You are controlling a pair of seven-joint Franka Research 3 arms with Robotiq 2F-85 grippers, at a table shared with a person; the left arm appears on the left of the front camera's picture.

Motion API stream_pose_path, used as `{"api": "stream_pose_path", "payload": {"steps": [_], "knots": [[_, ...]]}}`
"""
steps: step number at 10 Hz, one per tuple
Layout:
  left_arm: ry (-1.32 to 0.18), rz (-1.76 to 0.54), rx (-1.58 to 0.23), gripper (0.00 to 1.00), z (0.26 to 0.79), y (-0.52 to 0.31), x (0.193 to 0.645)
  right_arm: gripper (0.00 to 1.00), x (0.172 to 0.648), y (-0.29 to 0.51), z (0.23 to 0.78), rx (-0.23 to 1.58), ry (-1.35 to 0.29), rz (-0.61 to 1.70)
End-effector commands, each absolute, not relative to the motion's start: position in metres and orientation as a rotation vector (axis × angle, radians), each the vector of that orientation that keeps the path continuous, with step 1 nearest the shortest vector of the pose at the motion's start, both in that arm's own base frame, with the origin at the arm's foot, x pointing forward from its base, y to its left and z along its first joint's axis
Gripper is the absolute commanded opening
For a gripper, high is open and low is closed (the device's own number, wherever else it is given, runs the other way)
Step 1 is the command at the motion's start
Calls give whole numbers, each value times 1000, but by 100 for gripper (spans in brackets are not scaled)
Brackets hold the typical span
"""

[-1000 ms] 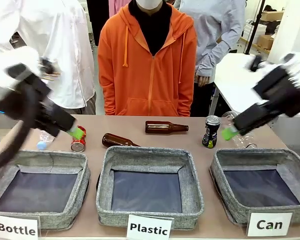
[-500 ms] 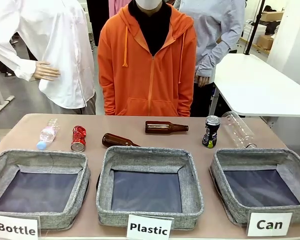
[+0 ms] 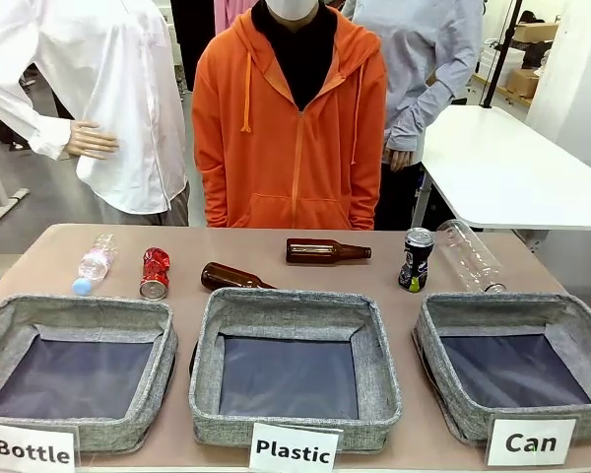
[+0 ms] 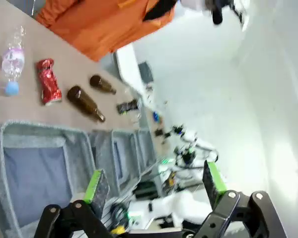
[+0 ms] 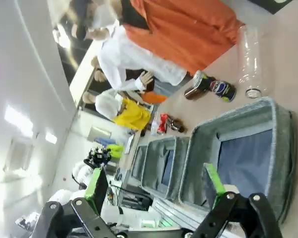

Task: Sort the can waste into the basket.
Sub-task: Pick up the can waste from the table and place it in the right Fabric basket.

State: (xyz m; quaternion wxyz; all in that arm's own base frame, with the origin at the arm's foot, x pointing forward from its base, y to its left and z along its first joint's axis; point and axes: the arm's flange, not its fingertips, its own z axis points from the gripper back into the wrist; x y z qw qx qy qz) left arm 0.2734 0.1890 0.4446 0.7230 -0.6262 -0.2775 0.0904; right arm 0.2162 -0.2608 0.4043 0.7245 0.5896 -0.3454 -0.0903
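A black Pepsi can (image 3: pixel 417 259) stands upright at the back right of the table. A red crushed can (image 3: pixel 155 273) lies at the back left. The grey Can basket (image 3: pixel 502 307) sits front right behind its white "Can" label (image 3: pixel 530 441), holding nothing. In the left wrist view my left gripper (image 4: pixel 154 182) is open in the air, drawn back off the table's near side, with the red can (image 4: pixel 48 88) far below. My right gripper (image 5: pixel 155 182) is open as well, raised on the near side of the Can basket (image 5: pixel 283 144), and the black can (image 5: pixel 219 88) lies beyond it.
Two brown glass bottles (image 3: pixel 327 251) (image 3: pixel 234 277) lie mid-table. Clear plastic bottles lie far left (image 3: pixel 94 263) and far right (image 3: pixel 470 254). The Bottle basket (image 3: pixel 79 310) and Plastic basket (image 3: pixel 294 301) sit along the front. A person in an orange hoodie (image 3: pixel 291 128) stands at the far side.
Both arms, which reached over the table a second ago, have pulled back out of the front view. The cans, bottles and baskets have not moved.
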Motion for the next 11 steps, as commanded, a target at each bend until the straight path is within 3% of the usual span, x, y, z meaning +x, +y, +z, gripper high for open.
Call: {"api": "stream_pose_path", "payload": {"steps": [1, 2, 3, 9, 11], "knots": [[-610, 352, -1386, 100, 421, 112, 268, 100, 215, -219, 401, 1279, -795, -189], [-609, 343, -1397, 100, 424, 96, 263, 100, 214, -219, 403, 1240, -826, -221], [-606, 284, -1409, 100, 437, 183, 292, 100, 220, -262, 399, 1302, -773, -211], [-606, 284, -1409, 100, 437, 183, 292, 100, 217, -260, 394, 1308, -735, -230], [-606, 284, -1409, 100, 437, 183, 292, 100, 248, -219, 423, 1140, -671, 78]]}}
